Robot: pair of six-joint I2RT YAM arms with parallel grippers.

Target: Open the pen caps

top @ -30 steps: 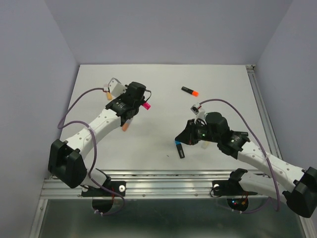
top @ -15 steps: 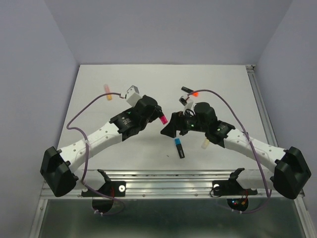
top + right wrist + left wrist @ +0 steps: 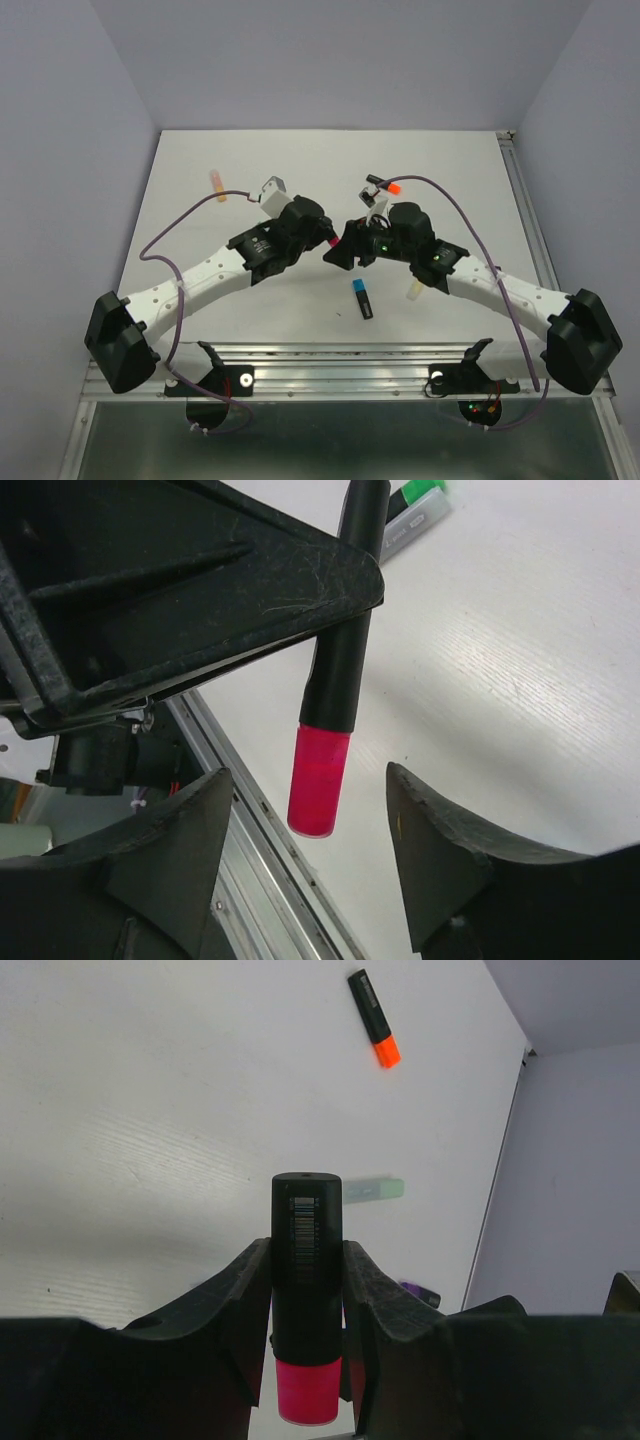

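The left tool (image 3: 306, 1290) pinches the black barrel (image 3: 307, 1200) of a highlighter, its two fingers pressed against the barrel's sides. The pink cap (image 3: 307, 1390) sits on the barrel's end, just past the fingers on the side away from the wrist camera. In the overhead view both tools meet above the middle of the bench (image 3: 200, 230), tip to tip.

The right tool (image 3: 310, 790) is spread. The pink cap hangs between its two fingers (image 3: 160, 850) with a gap on each side, touching neither and nearer one finger than the other.

Several more highlighters lie on the bench, among them:
- Orange cap (image 3: 394, 187): toward the back, behind the right tool.
- Blue cap (image 3: 359, 287): on a black barrel nearer the front edge.
- Pale green highlighter (image 3: 372, 1189): beyond the held barrel in the left wrist view.
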